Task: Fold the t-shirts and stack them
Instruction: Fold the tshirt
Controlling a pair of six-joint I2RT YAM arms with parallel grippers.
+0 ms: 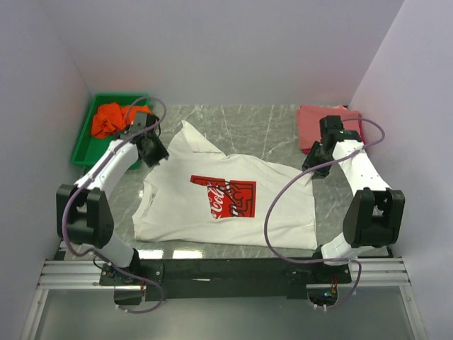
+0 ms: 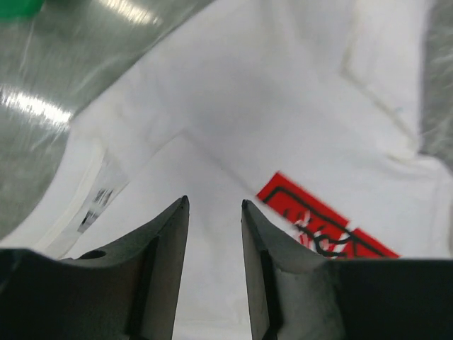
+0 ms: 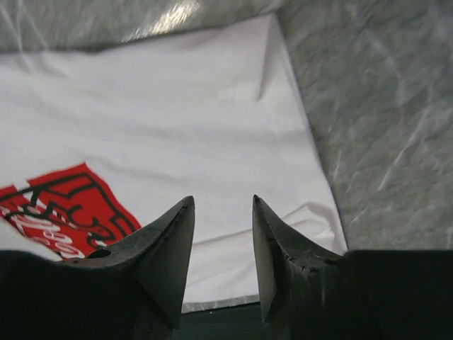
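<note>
Across grey table (image 1: 269, 127): white t-shirt (image 1: 177, 205), spread print-up, far-left corner rumpled. Far right: folded pink t-shirt (image 1: 315, 120). Far left, in green tray (image 1: 83, 145): orange t-shirt (image 1: 110, 119). Over white shirt's edges: left gripper (image 2: 214, 204), right gripper (image 3: 223, 200), both parted, empty. Risk: uneven pinch at rumpled corner, double layer grabbed, hence crooked fold.
</note>
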